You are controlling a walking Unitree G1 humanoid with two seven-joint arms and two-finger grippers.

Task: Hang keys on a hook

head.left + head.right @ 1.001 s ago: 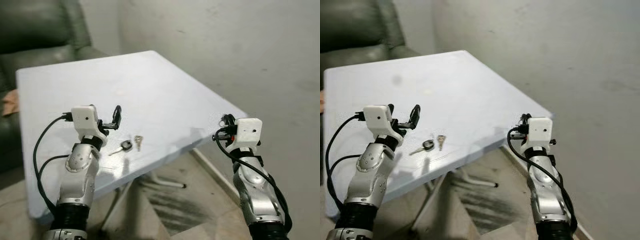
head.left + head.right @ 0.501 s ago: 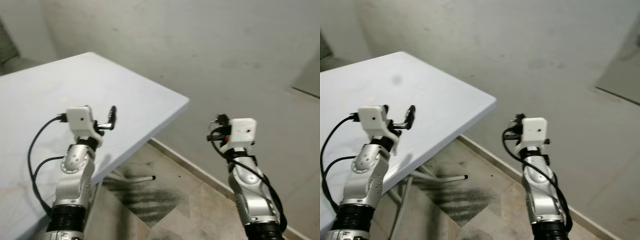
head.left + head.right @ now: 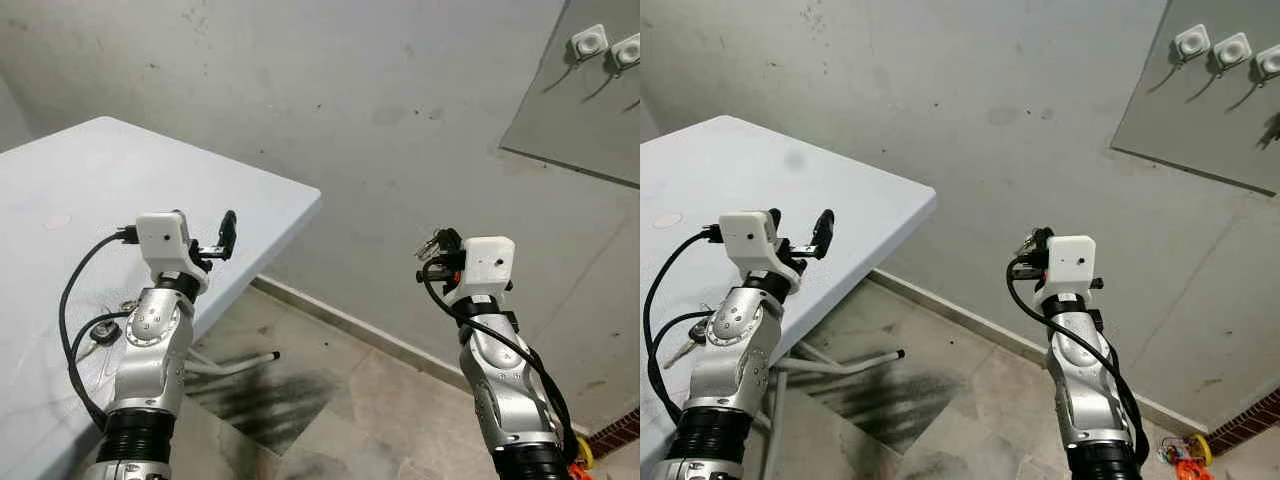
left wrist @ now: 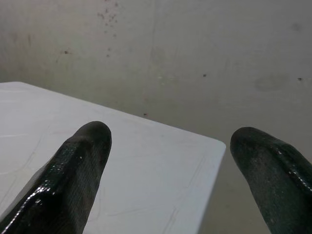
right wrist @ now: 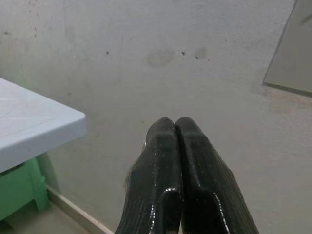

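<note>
Keys (image 3: 100, 331) lying on white table (image 3: 60, 190) beside left arm, left gripper (image 3: 222, 240) raised over table edge with fingers spread wide and empty, right gripper (image 5: 173, 127) pressed closed near grey wall, hooks (image 3: 1211, 48) on panel upper right.

Both my arms are bent up in front of me, forearms near level. My left gripper (image 3: 226, 236) sits out front on the left with its fingers (image 4: 73, 180) spread wide apart. My right gripper (image 5: 175, 141) is up on the right, fingers pressed tight together, tips touching.
</note>
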